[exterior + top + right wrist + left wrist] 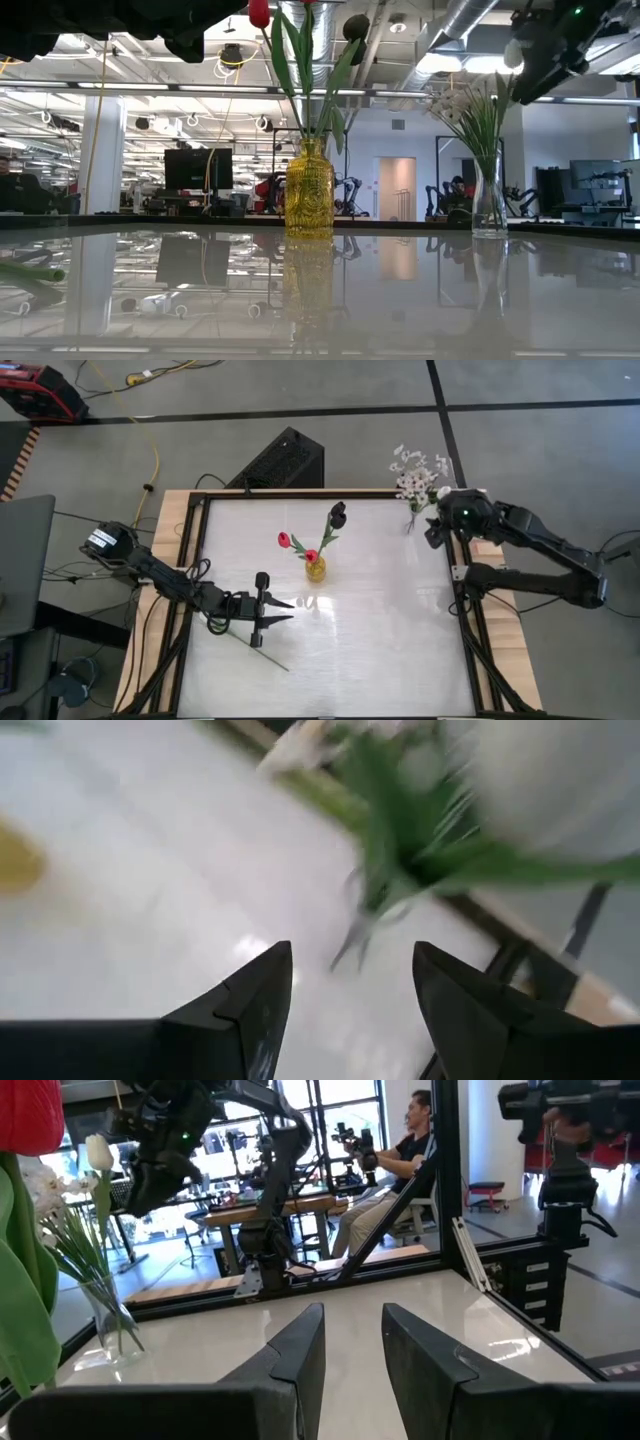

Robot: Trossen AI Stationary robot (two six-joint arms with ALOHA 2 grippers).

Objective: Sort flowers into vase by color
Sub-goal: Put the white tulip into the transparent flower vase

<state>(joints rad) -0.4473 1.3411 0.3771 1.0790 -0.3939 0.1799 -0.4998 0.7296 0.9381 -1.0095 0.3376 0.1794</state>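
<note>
Yellow glass vase (315, 569) mid-table holds red and dark flowers (310, 554); white sprays (417, 478) in clear vase (488, 205) far right. Right gripper (350, 982) open, empty, above it; risk: knocking vase over. Left gripper (352, 1345) open, empty, near left.

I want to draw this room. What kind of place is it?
Probably a robotics lab or workshop. Beyond the white table with its yellow vase, other robot arms stand at benches, a person sits working, and bare pipes run under the ceiling.
</note>
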